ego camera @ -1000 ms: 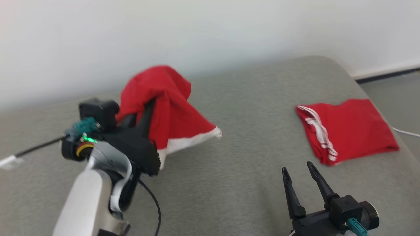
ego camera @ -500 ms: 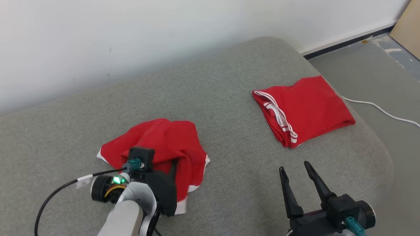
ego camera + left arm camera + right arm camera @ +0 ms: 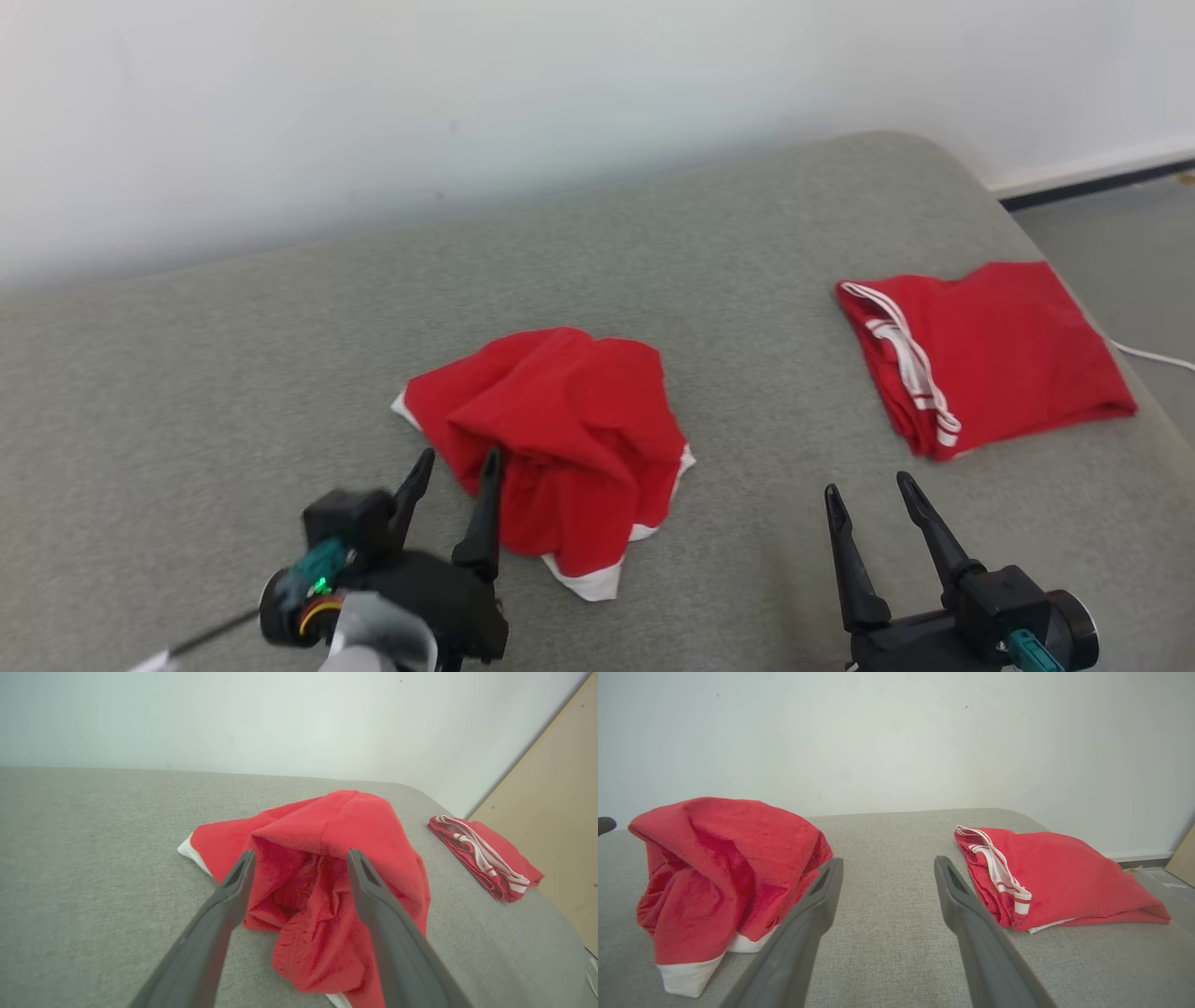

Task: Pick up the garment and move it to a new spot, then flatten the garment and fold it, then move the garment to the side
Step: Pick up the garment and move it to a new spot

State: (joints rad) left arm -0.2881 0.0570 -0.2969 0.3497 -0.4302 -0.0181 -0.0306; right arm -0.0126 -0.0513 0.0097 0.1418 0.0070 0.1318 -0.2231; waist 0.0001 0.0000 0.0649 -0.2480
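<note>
L gripper (image 3: 459, 457): fingers spread wide, nothing btw them. Just past the tips & a bit to the R: crumpled red garment (image 3: 560, 439), white hem showing, heaped on grey cushion (image 3: 233, 373). R fingertip right at the cloth's near edge in head view; touching or not, can't tell. In L wrist view, heap straight ahead, tented up, hollow side facing the tips.

R gripper (image 3: 866, 485): fingers apart too, empty, well apart from the heap on its L. Ahead & to its R: folded red cloth (image 3: 990, 359) w/ white stripes, near the cushion's R edge.

Bare cushion btw the two cloths, wide to the L of L gripper, & beyond the heap up to wall (image 3: 560, 93). Past the rounded far-R corner: floor (image 3: 1120, 233) w/ white cord (image 3: 1153, 357).
</note>
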